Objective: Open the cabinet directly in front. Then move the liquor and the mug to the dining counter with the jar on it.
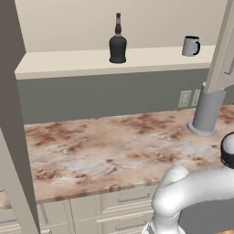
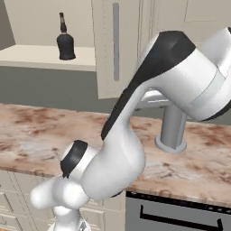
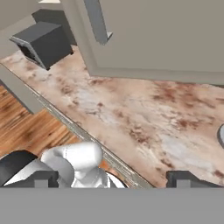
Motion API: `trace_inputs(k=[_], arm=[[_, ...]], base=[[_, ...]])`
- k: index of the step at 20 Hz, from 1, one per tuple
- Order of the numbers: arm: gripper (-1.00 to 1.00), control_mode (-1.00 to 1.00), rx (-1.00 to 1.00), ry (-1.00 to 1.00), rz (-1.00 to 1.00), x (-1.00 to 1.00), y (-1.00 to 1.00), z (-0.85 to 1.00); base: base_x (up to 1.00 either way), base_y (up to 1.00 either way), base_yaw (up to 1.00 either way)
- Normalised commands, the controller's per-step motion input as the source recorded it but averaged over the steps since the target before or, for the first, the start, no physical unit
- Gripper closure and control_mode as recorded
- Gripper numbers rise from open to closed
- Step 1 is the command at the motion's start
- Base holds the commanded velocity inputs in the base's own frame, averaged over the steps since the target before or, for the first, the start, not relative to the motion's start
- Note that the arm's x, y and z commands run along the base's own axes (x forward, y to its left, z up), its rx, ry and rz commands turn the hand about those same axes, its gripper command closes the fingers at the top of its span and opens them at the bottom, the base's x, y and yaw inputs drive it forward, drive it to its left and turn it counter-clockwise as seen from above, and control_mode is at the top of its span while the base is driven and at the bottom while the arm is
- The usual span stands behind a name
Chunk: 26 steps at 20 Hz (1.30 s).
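Reaching with open gripper [image 3: 113,178] past the open cabinet door [image 2: 110,49] may knock the liquor [image 1: 118,42] off the shelf edge.

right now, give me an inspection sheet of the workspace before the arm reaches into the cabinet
surface: brown-and-white marble counter over cream drawers, bare in front of the arm
job's things: cabinet door swung open; liquor upright on the cabinet shelf; mug upright on the same shelf, apart from the bottle
clutter: tall grey canister on the counter at the right; dark boxy appliance on the counter in the hand view
grippers: gripper open, holding nothing, fingertips wide apart
cables: nothing seen
surroundings: wall outlets on the grey wall, wood floor
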Motion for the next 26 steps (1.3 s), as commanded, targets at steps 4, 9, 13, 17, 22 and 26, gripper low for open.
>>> trace_inputs(k=[4, 9, 13, 17, 22, 26], arm=[[-1.0, -1.0, -0.04, 0.0, 0.4, -1.0, 0.0, -1.0], [-1.0, -1.0, -0.11, -0.02, 0.06, -0.25, -0.02, -0.67], [-1.0, -1.0, 0.03, -0.09, -0.16, -0.14, 0.55, -0.03], [-1.0, -1.0, 0.07, -0.3, -0.42, -0.43, 1.0, 0.0], [-1.0, -1.0, 0.04, -0.4, -0.45, -0.71, 1.0, 0.41], [-1.0, -1.0, -0.01, -0.33, -0.43, -0.3, 1.0, 0.53]], base=[[0.0, 0.0, 0.0], [0.0, 0.0, 0.0], [0.0, 0.0, 0.0], [0.0, 0.0, 0.0], [0.0, 0.0, 0.0], [0.0, 0.0, 0.0]])
